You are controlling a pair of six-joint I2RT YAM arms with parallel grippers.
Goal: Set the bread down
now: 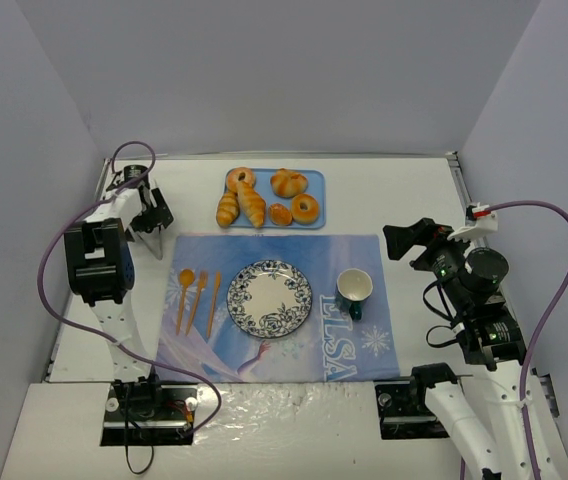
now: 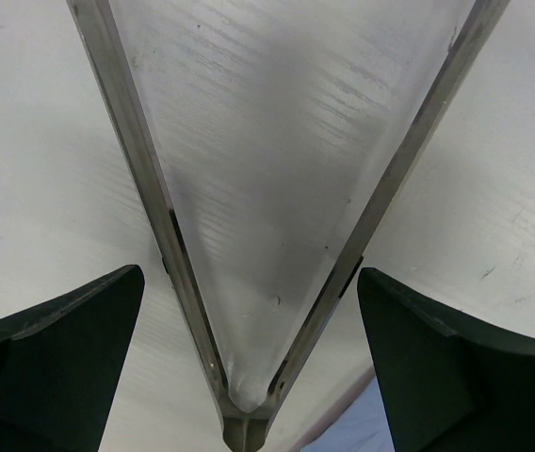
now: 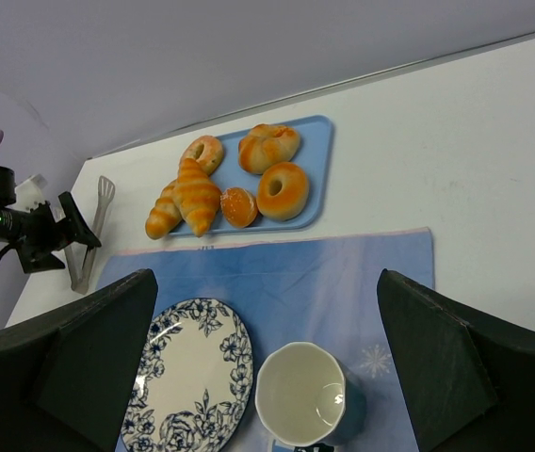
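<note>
Bread: two elongated golden-brown rolls [image 1: 228, 209] [image 1: 253, 206], tapered at the ends, with croissant-like ridges across them and a glossy crust that is paler in the grooves. They lie side by side and touching at the left end of a blue rectangular plastic tray [image 1: 264, 176] with rounded corners and a low raised rim. In the right wrist view the larger roll [image 3: 197, 193] partly overlaps the smaller [image 3: 164, 217]. Sharing the tray: two ring doughnuts [image 1: 306, 207], a knotted bun [image 1: 288, 182] and a small round bun [image 1: 280, 213], all smooth and shiny. Left claw [image 1: 151, 215]: dark fingers [image 2: 70, 348] spread wide and holding nothing. It points down over a pair of thin metal tongs [image 2: 145, 179], whose two flat arms meet in a V between the fingers without touching either one. From this claw the bread is directly to its right, near but apart. Right claw [image 1: 404, 240]: raised above the table, fingers [image 3: 456, 358] far apart, empty. From it the bread sits well ahead and to its left. Closer below it is a white-lined teal ceramic cup [image 3: 310, 395], and to the left of that a round white plate with blue floral pattern [image 3: 192, 377]. Both rest on a pale blue printed placemat [image 1: 364, 345] lettered ELSA. Orange plastic fork, spoon and knife [image 1: 199, 300] lie on the mat's left edge, right of the left claw and nearer the arm bases. The table surface [image 1: 404, 190] is matte white.
</note>
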